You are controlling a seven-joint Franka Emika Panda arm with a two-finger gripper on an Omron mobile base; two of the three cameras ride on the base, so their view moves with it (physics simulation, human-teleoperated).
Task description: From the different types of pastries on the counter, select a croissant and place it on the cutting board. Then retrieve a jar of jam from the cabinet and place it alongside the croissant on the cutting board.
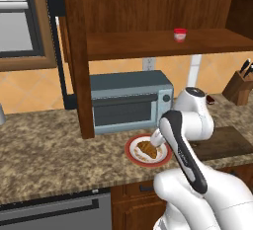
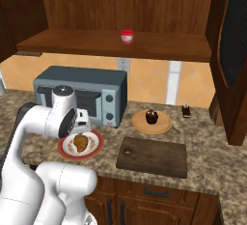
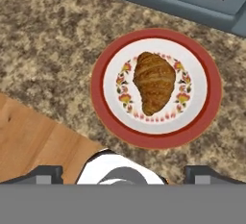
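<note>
Croissant (image 3: 154,88) lies centred on red-rimmed plate (image 3: 210,107), on counter (image 1: 44,145) before toaster oven (image 1: 129,100). Gripper (image 3: 124,172) hovers close by, jaws spread, nothing held. Croissant long axis runs along hand view's vertical, square to finger spacing. Cutting board (image 2: 153,157) sits just beside plate.

My end effector (image 1: 157,138) hovers near the croissant (image 1: 147,149) on its red-rimmed plate (image 1: 132,153), toaster oven (image 1: 129,100) just behind, jam jar (image 1: 180,34) high above.
</note>
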